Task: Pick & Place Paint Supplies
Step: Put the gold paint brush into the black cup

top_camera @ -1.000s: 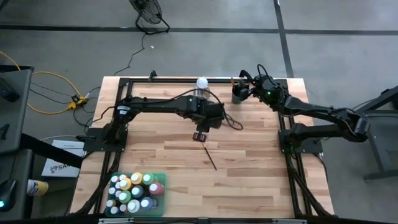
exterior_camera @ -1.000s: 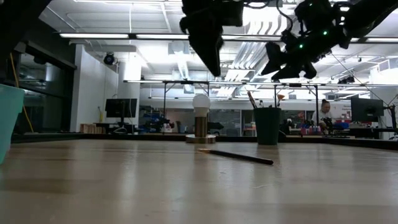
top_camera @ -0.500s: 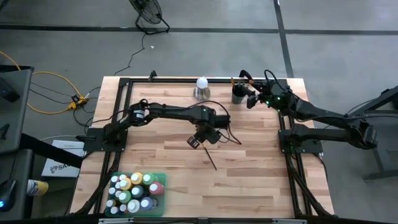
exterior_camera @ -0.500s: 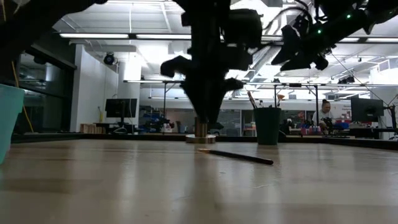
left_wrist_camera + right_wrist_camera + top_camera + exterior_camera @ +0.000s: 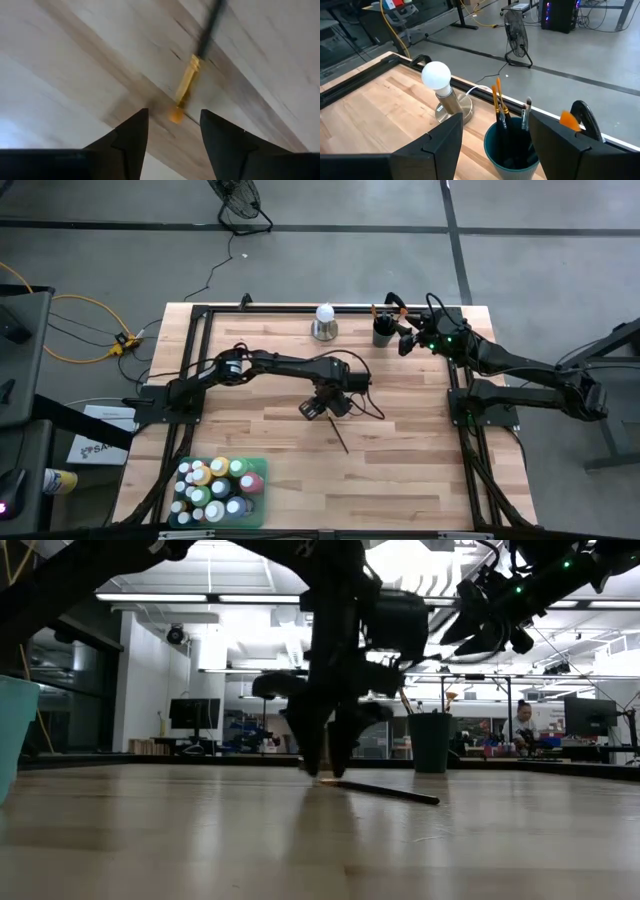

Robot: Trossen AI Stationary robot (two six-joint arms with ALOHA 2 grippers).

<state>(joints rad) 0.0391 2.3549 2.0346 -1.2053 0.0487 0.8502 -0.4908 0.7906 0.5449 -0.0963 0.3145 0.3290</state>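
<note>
Fingers [image 5: 132, 135] of the left gripper [image 5: 172, 131] stand apart, straddling the yellow end of a thin brush [image 5: 187, 82] lying flat on the table [image 5: 410, 460] near its middle; contact appears absent, though blur limits certainty. Right gripper [image 5: 495, 142], fingers open and empty, hovers beside the dark cup [image 5: 512, 150] holding more brushes. Paint bottles [image 5: 215, 485] sit in the green bin [image 5: 255, 465].

The left arm stretches across the middle of the bench, its wrist bent downward so the left pincer [image 5: 314, 409] points at the wood with fingertips just above the surface, its two dark fingers [image 5: 131, 135] parted with a clear gap between them. The right arm reaches toward the far edge, its right pincer [image 5: 403, 340] held high, fingers [image 5: 445, 140] spread apart
</note>
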